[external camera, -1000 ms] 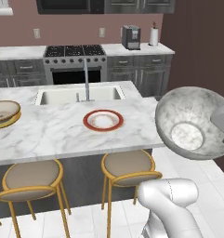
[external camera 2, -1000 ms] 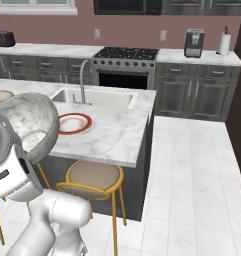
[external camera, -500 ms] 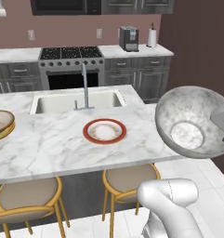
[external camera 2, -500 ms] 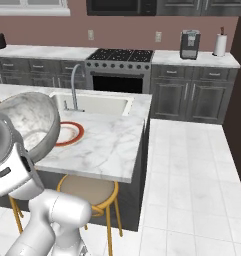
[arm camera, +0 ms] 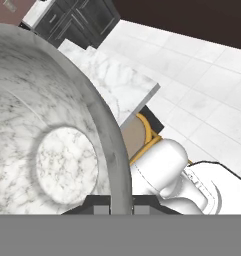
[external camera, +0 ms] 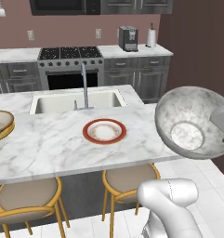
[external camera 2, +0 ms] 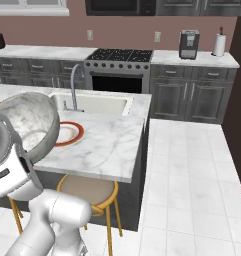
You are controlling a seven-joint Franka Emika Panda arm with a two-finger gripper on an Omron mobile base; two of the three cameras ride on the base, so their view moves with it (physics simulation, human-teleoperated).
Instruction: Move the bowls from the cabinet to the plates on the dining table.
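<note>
**Marbled bowl carried at the bench corner**

Bowl status: you had the grey-white marbled bowl (external camera: 193, 122) clamped in the jaws by its rim, tipped so its hollow faced the left base camera. It hung in the air off the near right corner of the bench (external camera: 57, 148), clear of the marble and above the floor tiles. In the hand view the bowl's rim (arm camera: 109, 145) ran down between the two finger tips (arm camera: 97, 209), so the jaws were clenched on the rim wall itself. From the right base view the same bowl (external camera 2: 27, 127) sat behind the arm, overlapping the near edge of the bench.

Plate status: the red-orange rimmed plate (external camera: 104, 131) lay flat on the bench, in front of the sink (external camera: 76, 101) and the tall tap (external camera: 84, 86). Nothing rested on it. It was well apart from the carried bowl, to its left in the left base view.

Second bowl: the cream bowl with the tan-brown rim (external camera: 0, 122) stood at the far left of the bench, on a yellow-rimmed disc; you could not tell more of that disc at the frame edge.

Surroundings: two round stools with yellow frames (external camera: 127, 181) stood tucked under the near side of the bench. Behind it ran the stove (external camera: 70, 65) and the dark drawer units, with a coffee machine (external camera: 128, 38) and a paper towel roll (external camera: 151, 37) on the worktop.
</note>
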